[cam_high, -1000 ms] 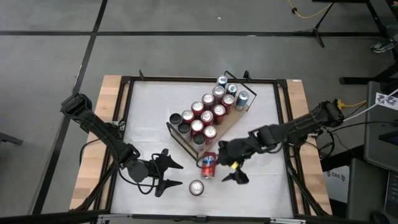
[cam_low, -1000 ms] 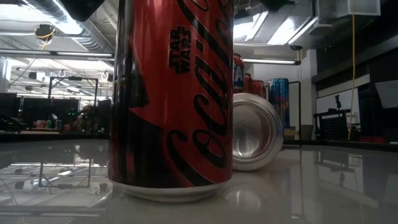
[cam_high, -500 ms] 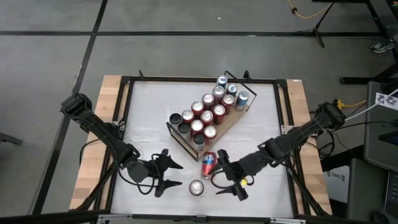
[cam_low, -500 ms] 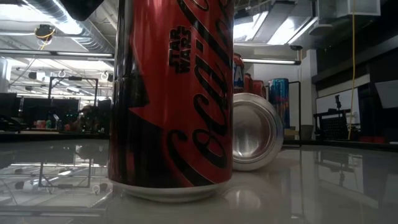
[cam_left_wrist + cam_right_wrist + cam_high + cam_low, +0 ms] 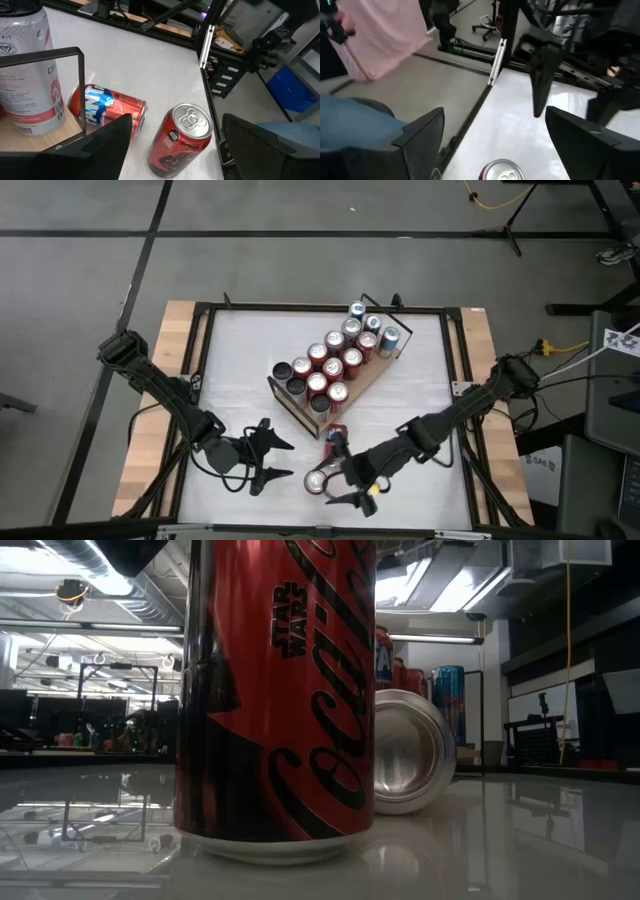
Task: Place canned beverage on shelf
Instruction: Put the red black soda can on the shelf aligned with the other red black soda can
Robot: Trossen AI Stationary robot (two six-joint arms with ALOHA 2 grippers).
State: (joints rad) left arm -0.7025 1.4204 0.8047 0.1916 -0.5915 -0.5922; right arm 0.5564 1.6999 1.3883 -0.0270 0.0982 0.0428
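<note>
The right hand (image 5: 342, 487), jaws wide, had been moved from the toppled can (image 5: 335, 444) to the upright can (image 5: 316, 481), lower centre, for grasping.

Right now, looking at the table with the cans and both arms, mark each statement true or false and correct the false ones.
1. An upright red can stands on the table off the shelf. True.
2. A red can lying on its side rests near the upright one. True.
3. The right gripper is clamped shut on the upright can. False: its fingers stand open beside that can, not gripping it.
4. The shelf is empty. False: many cans stand on it in rows.
5. The left gripper holds a can. False: it is open and empty, left of the upright can.
</note>
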